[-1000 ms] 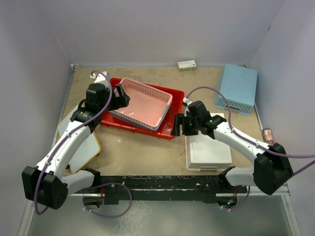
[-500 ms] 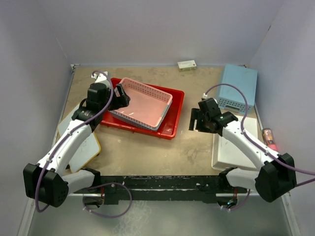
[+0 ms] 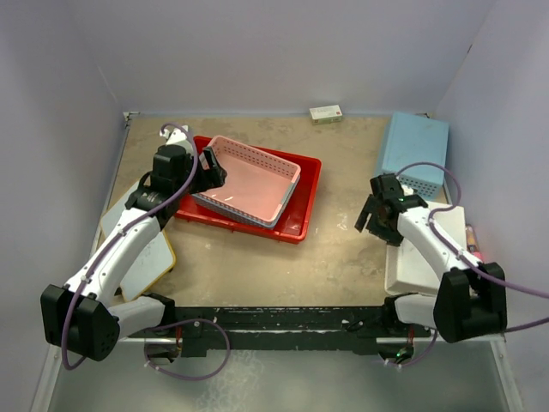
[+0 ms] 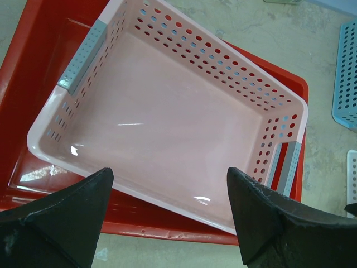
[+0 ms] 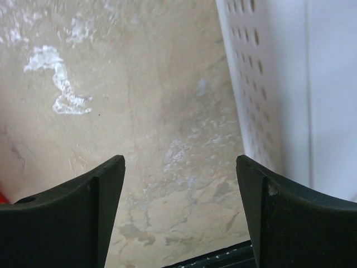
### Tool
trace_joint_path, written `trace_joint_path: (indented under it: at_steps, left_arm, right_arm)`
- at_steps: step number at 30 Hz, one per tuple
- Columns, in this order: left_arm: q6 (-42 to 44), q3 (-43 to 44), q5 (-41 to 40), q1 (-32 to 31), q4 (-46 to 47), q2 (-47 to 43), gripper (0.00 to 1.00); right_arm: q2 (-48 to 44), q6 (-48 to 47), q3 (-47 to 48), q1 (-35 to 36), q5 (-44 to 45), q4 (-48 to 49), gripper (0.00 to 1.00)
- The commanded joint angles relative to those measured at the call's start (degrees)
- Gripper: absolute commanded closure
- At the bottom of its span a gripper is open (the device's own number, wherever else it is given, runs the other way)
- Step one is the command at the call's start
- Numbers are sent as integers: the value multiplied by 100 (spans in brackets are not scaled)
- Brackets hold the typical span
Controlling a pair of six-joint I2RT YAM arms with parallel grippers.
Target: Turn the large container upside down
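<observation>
A large, shallow red plastic tray (image 3: 305, 193), solid-walled and glossy, sits upright left of centre on the mottled beige tabletop (image 3: 343, 253). A pink perforated plastic basket (image 3: 249, 180) rests tilted inside it. The left gripper (image 4: 167, 174) hovers over the basket, spread wide and empty. The right gripper (image 5: 179, 162), also released, hangs over open table beside a white perforated basket (image 5: 279, 84).

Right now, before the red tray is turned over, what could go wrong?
The pink basket lies inside the red tray; flipping would likely dump it. Only the left gripper, open, is near the tray; the right gripper hangs open beside the white basket, so a one-sided lift may slip.
</observation>
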Motion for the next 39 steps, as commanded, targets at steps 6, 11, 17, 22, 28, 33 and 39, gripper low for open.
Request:
trace_joint_path:
  at_steps: [6,11,17,22,28,33,39]
  left_arm:
    - [38,263,61,-14,194,-97,20]
    - [12,258,7,-17,175,-143,20]
    - [-313,395,-662,-8,-285,-198,20]
    - [-979,315,-958,-8,-523,-229,20]
    - [-820,828,-922,674,-1069,-311,20]
    - [-733,879,-756,998,-1126,-404,20]
    - [-687,806,-760,998,-1150,-494,20]
  right_arm:
    - [-633,-700,401,291,-1200,1087,19]
    - [-596,-1145,652,1639,-2027,2587,19]
    - [335,-2441,1819,3195,-1725,2900,20]
    - [1327,-3144,2678,3869,-1606,2997,21]
    - [2547,-3382,3719,4057,-1682,2802,28]
    - [3294,-3324,4188,4058,-1499,2632,39]
    - [3581,-3226,4498,4058,-1378,2544,75]
